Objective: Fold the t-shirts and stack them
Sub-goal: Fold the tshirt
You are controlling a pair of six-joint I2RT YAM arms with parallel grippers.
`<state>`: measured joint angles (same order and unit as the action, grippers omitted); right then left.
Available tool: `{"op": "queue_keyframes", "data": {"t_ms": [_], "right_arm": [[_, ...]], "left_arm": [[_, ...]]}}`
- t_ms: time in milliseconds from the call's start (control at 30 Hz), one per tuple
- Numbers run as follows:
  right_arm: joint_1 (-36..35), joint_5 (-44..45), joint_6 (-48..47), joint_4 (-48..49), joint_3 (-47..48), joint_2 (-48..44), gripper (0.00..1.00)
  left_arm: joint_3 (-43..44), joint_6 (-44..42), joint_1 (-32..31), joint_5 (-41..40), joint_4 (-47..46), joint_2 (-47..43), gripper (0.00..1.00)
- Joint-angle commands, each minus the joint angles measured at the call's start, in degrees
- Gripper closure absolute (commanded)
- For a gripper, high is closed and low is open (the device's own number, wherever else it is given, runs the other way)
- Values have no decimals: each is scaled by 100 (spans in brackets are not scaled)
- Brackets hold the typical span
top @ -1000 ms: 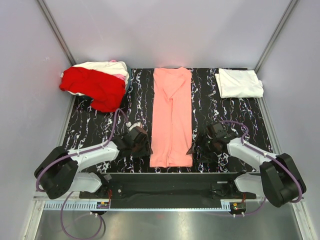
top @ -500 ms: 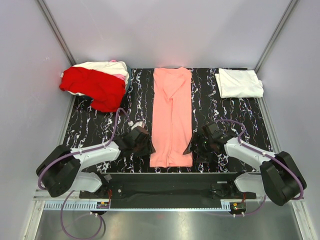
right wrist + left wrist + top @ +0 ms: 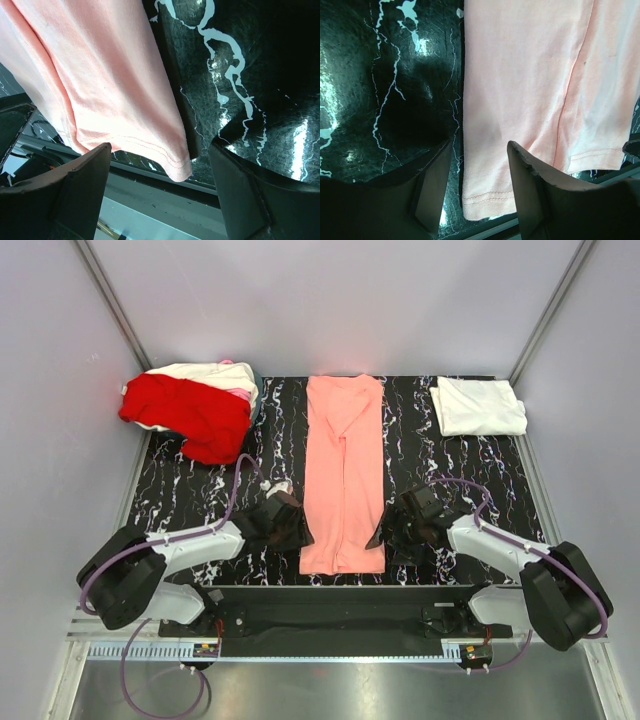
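This is a robotics lab test cell. Plain pale walls (image 3: 330, 300) close it in on 3 sides, joined by bare metal corner struts (image 3: 108, 300). 2 robot arms, the left arm (image 3: 190, 543) and the right arm (image 3: 500, 545), are bolted to a black base rail (image 3: 340, 612) at the near edge of a black marbled surface (image 3: 200, 495). Purple cables (image 3: 236, 472) loop off the arms. A toothed metal strip (image 3: 300, 651) and a brushed steel sheet (image 3: 350, 690) run in front. T-shirts (image 3: 343, 470) lie on the surface in 3 separate lots, set out like test pieces.
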<state>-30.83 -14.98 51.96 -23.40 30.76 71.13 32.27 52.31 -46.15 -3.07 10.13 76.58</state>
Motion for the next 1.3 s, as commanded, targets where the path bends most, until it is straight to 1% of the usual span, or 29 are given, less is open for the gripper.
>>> {"op": "queue_keyframes", "data": {"t_ms": [0, 100, 133, 233, 267, 333, 533, 700, 833, 933, 1000, 1067, 1133, 1167, 1200, 1233, 1267], "right_arm": [[-81, 303, -37, -103, 184, 111, 15], [-116, 224, -90, -270, 307, 181, 18], [-134, 180, -107, -314, 351, 199, 19], [-178, 75, -134, -402, 369, 278, 21], [-195, 57, -125, -429, 369, 278, 23], [-213, 39, -116, -455, 395, 304, 25], [-336, 13, -143, -596, 483, 428, 28], [-380, 57, -116, -596, 492, 436, 34], [-397, 74, -116, -604, 492, 445, 41], [-406, 74, -116, -596, 492, 454, 43], [-398, 74, -134, -587, 501, 472, 46], [-406, 74, -134, -596, 510, 489, 53], [-415, 74, -143, -587, 501, 463, 57], [-415, 74, -151, -587, 501, 472, 60], [-415, 74, -160, -587, 492, 454, 67], [-406, 74, -169, -587, 492, 445, 70], [-424, 74, -160, -587, 492, 445, 74]], "left_arm": [[16, -99, -69, 52, 226, 200, 46], [-19, 23, -157, 114, 340, 121, 51], [-63, 77, -244, 105, 454, 25, 52], [-142, 384, -499, -35, 673, -282, 52], [-186, 498, -535, -79, 753, -336, 52], [-186, 569, -640, -88, 937, -441, 51], [25, 859, -860, -194, 1597, -442, 51], [16, 956, -983, -203, 1624, -354, 51], [7, 974, -1045, -150, 1475, -293, 50], [33, 974, -1071, -150, 1422, -196, 50], [60, 982, -1089, -194, 1387, -143, 51], [95, 974, -1106, -220, 1378, -99, 53], [113, 974, -1124, -255, 1360, -64, 58], [113, 974, -1124, -282, 1334, -73, 60], [113, 974, -1124, -299, 1316, -64, 61], [121, 956, -1124, -317, 1307, -64, 68], [121, 930, -1133, -378, 1290, -46, 72]]}}
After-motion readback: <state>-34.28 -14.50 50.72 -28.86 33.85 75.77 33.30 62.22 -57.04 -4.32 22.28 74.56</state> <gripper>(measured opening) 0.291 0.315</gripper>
